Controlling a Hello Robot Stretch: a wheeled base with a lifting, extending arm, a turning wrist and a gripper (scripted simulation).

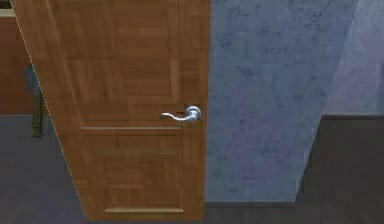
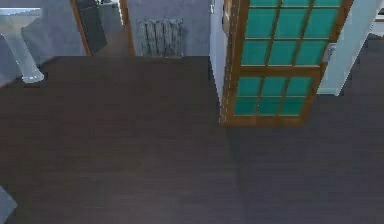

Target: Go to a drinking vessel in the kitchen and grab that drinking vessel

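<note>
- The wooden door [image 1: 120, 100] looms right ahead, with its lever handle [image 1: 182, 115] at mid-height. If the robot drives on, the base likely bumps the panel.
- Just right of it, the blue-grey wall [image 1: 270, 90] closes the way, so a tight turn risks a scrape.
- Out to the side are a pedestal basin [image 2: 22, 40], a doorway [image 2: 110, 30], a radiator [image 2: 160, 38] and a teal-glazed door [image 2: 285, 55]. Choosing the wrong exit wastes the search.
- Drinking vessel: I cannot tell where it stands. I judge the kitchen is not yet reached.
- Fingers: I cannot tell their state.
</note>
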